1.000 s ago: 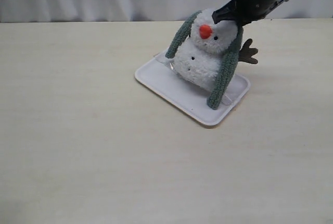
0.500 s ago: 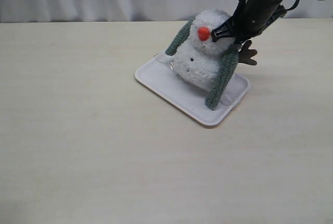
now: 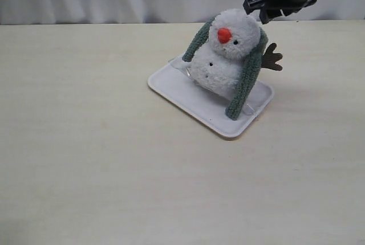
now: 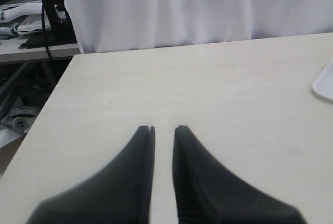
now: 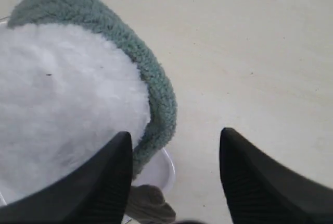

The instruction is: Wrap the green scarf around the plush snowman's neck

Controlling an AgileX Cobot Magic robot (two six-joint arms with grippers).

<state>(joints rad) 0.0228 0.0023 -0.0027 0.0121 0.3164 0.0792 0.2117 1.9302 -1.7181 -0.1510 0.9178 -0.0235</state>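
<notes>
The plush snowman (image 3: 225, 57) sits on a white tray (image 3: 194, 105), leaning a little. The green scarf (image 3: 246, 82) runs behind its head and neck, and both ends hang down the front, one on each side. My right gripper (image 3: 258, 10) hovers just above and to the right of the head, open and holding nothing. In the right wrist view the white head (image 5: 62, 88) and the scarf (image 5: 151, 88) lie beside one finger of the right gripper (image 5: 176, 133). My left gripper (image 4: 164, 128) is far off over bare table, its jaws close together with nothing between them.
One brown twig arm (image 3: 272, 58) sticks out past the tray's right edge. A corner of the tray (image 4: 325, 81) shows at the edge of the left wrist view. A white curtain hangs behind the table; shelves with clutter stand beyond its left end.
My right gripper has lifted up and to the right, away from the snowman's head and scarf. The head has sprung back a little. The scarf ends hang as before.
</notes>
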